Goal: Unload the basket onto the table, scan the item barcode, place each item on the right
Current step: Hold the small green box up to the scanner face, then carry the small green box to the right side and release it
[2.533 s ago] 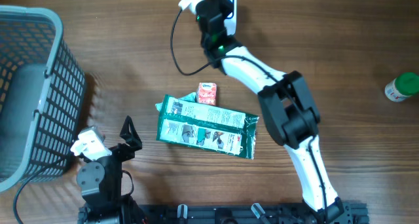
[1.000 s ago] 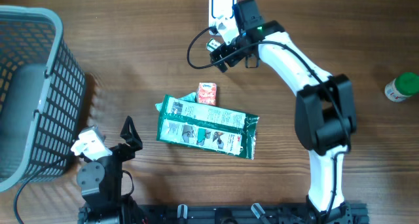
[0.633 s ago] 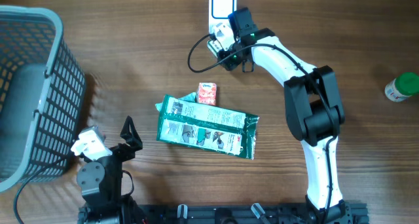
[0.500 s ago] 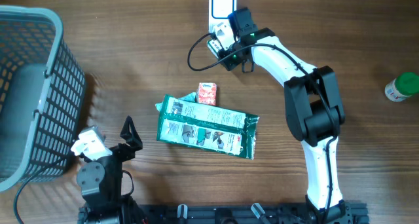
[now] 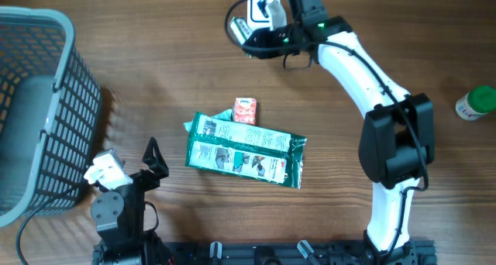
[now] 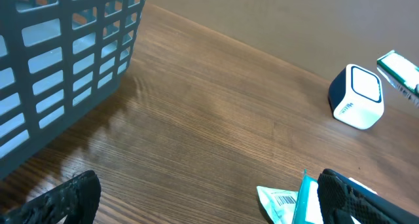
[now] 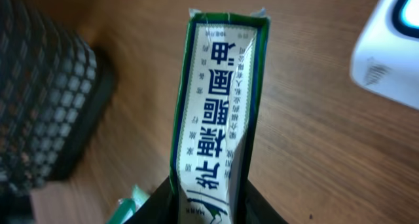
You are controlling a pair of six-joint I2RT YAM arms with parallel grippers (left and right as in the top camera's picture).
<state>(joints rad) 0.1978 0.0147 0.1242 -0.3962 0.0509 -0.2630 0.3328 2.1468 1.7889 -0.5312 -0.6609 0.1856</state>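
Observation:
My right gripper (image 7: 209,207) is shut on a narrow green-and-white carton (image 7: 219,99) with Chinese print, which sticks out ahead of the jaws. The white barcode scanner (image 7: 393,44) sits just to the carton's right. In the overhead view the right gripper (image 5: 265,34) holds the carton (image 5: 242,29) just below and left of the scanner (image 5: 262,3) at the table's far edge. My left gripper (image 5: 151,160) rests open near the front left, with nothing between its fingers (image 6: 65,198).
A green flat packet (image 5: 244,150) lies mid-table with a small red box (image 5: 246,110) touching its far edge. A grey mesh basket (image 5: 31,102) fills the left side. A green-capped bottle (image 5: 474,102) stands at the far right. The right arm's black cable (image 5: 231,21) loops beside it.
The right arm has swung up and back, bringing the carton from below the scanner to right beside it. The left arm has not moved.

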